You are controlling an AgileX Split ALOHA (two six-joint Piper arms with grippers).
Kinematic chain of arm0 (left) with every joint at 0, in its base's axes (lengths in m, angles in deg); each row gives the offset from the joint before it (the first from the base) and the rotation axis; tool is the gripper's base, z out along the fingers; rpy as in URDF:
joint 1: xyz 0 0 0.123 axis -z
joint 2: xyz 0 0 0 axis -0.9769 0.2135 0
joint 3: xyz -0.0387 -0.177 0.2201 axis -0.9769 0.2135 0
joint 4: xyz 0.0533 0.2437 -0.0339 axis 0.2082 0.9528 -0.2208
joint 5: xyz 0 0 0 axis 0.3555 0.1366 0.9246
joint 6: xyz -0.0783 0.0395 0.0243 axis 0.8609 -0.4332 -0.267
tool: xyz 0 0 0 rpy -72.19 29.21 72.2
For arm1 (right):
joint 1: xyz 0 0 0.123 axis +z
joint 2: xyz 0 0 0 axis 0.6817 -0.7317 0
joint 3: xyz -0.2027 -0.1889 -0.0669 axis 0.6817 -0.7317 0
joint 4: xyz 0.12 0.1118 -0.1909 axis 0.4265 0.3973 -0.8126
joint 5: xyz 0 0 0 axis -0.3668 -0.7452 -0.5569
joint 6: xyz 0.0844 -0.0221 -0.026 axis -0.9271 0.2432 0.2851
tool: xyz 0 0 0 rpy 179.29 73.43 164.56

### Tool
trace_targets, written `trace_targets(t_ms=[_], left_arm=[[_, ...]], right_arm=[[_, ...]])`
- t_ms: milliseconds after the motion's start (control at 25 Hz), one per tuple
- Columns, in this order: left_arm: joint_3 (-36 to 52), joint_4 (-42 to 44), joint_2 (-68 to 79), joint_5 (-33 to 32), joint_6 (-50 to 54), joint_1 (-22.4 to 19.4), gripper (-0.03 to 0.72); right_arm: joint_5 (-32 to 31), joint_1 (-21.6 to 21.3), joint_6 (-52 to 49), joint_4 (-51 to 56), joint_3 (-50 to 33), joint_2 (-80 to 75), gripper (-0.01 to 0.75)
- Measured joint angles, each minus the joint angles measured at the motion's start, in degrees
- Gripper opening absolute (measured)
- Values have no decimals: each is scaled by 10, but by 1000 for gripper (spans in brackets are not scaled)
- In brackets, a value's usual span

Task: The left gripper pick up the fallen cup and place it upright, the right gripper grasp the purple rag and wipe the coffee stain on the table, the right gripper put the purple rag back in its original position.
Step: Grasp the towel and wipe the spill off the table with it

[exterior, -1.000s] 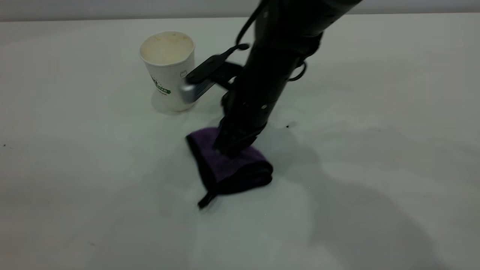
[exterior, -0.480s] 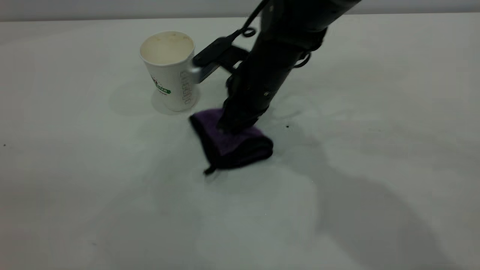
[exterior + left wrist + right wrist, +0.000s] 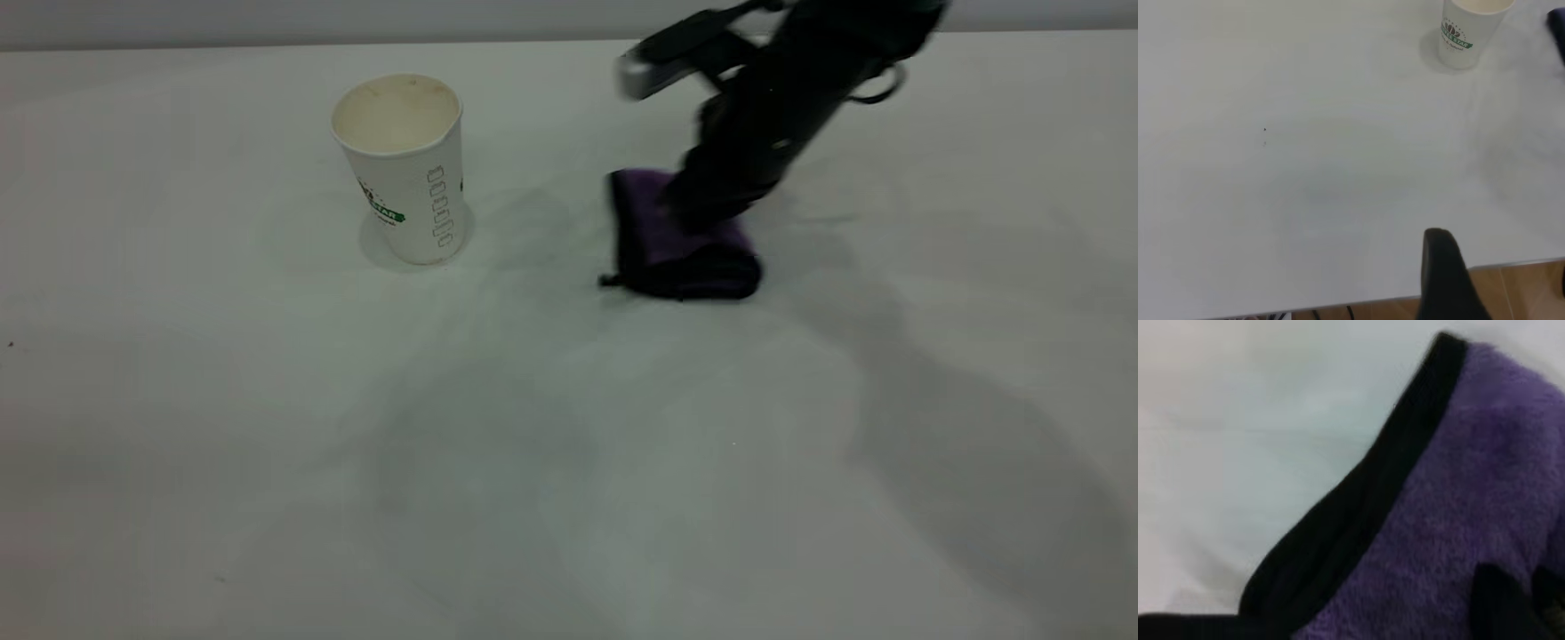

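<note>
Rag [image 3: 680, 242] and right gripper [image 3: 702, 206] now sit at about 2 o'clock on the table [image 3: 267, 444], having slid away from the upright cup [image 3: 404, 169] at 11 o'clock. Gripper fingers pinch the purple rag. Left gripper [image 3: 1446, 280]: open.

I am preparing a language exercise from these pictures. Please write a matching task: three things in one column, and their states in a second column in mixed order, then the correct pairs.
Things:
1. cup
2. purple rag
3. right gripper

States:
A. pressing down on cloth
B. standing upright, mouth up
C. folded, lying on the table under a claw

Pairs: 1-B, 2-C, 3-A
</note>
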Motion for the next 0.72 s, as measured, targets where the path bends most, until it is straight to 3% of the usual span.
trace_targets(t_ms=[160,320,520,720], left_arm=[[0,0,0,0,0,0,482],[0,0,0,0,0,0,482],[0,0,0,0,0,0,482],[0,0,0,0,0,0,482]], right_arm=[[-76,-75,-32,4,2,1,109],[-168,-129,-52,4,4,1,206],[-235,-135,-46,0,4,7,393],[-296,-131,-41,-5,1,59,471]])
